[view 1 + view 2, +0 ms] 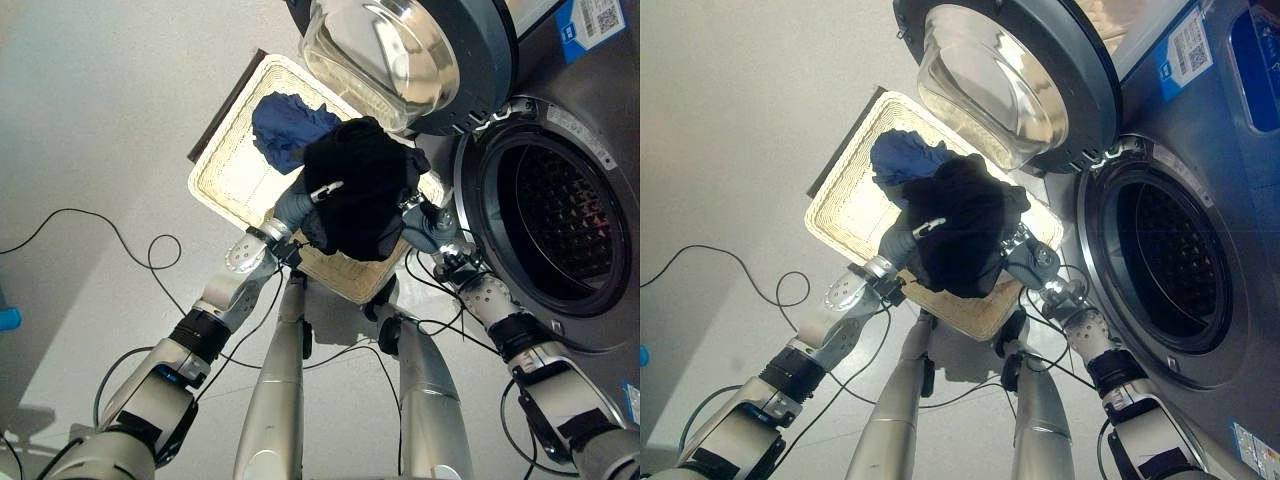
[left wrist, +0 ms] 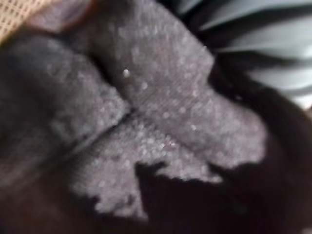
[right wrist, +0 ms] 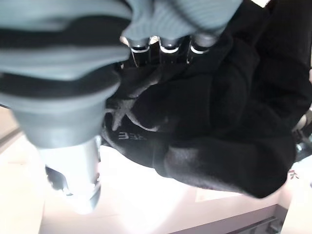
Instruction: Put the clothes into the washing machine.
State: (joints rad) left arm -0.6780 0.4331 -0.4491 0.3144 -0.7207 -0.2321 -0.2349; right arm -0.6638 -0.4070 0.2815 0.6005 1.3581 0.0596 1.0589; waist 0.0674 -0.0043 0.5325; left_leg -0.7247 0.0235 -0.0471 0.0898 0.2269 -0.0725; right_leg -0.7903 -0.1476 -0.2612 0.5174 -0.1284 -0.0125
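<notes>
Black garment [image 1: 362,190] gripped by left robot hand [image 1: 312,198], open right robot hand [image 1: 420,218] against it, above wicker basket [image 1: 228,180]; washing machine [image 1: 560,215] drum open at right.

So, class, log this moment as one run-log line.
stage: lifting | black garment held over basket | left hand, right hand: on garment | blue garment: in basket | washer door: open

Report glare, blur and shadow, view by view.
Left eye view: glare on the open door's glass bowl, drum dark. Left wrist view: black garment blurred, too close. Right wrist view: background washed out white.
</notes>
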